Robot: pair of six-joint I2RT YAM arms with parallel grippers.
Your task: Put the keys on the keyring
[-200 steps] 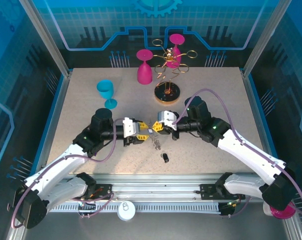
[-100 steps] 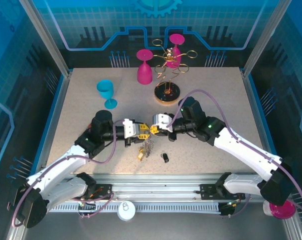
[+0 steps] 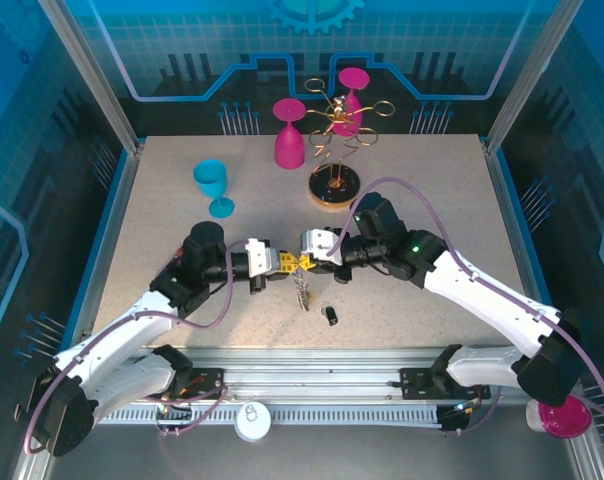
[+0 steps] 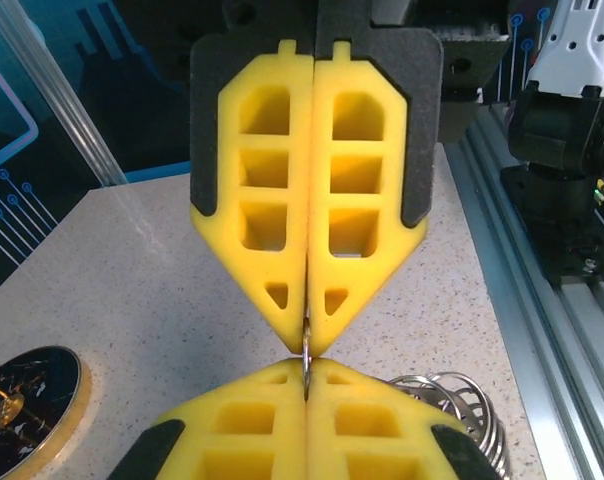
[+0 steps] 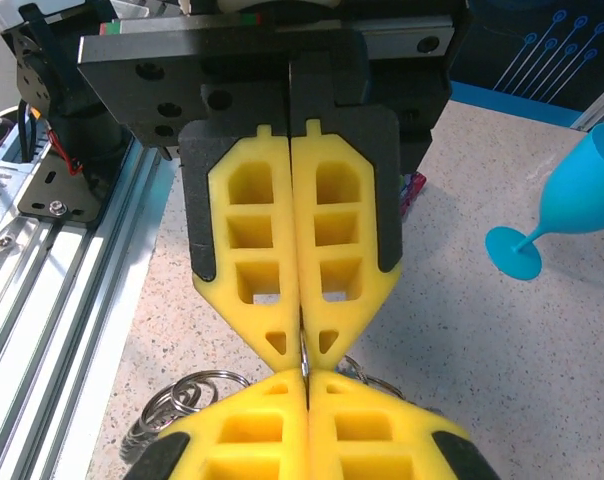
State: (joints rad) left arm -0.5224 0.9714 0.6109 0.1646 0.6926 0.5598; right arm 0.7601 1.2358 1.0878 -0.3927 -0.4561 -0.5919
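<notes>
My left gripper [image 3: 285, 263] and my right gripper [image 3: 304, 259] meet tip to tip above the table's middle front. Both are shut on one thin metal ring of the keyring [image 3: 302, 292], whose bunch of rings and small keys dangles below them. In the left wrist view my left gripper [image 4: 309, 378] faces the right one's yellow fingers [image 4: 362, 200], with the ring edge [image 4: 309, 348] between and silver coils [image 4: 452, 400] to the right. In the right wrist view my right gripper [image 5: 307, 388] pinches the same ring, with loose rings [image 5: 177, 405] at the left. A black-headed key [image 3: 332, 316] lies alone on the table.
A gold wire rack on a round wooden base [image 3: 334, 185] stands at the back, with two pink goblets [image 3: 289, 140] beside and behind it. A blue goblet [image 3: 213, 185] stands back left and also shows as a blue goblet [image 5: 582, 200] in the right wrist view. The aluminium rail [image 3: 312, 380] runs along the front edge.
Both grippers, still joined, have stayed almost in place. The dangling bunch of rings and keys swung out to the left and has come back under the fingertips.
</notes>
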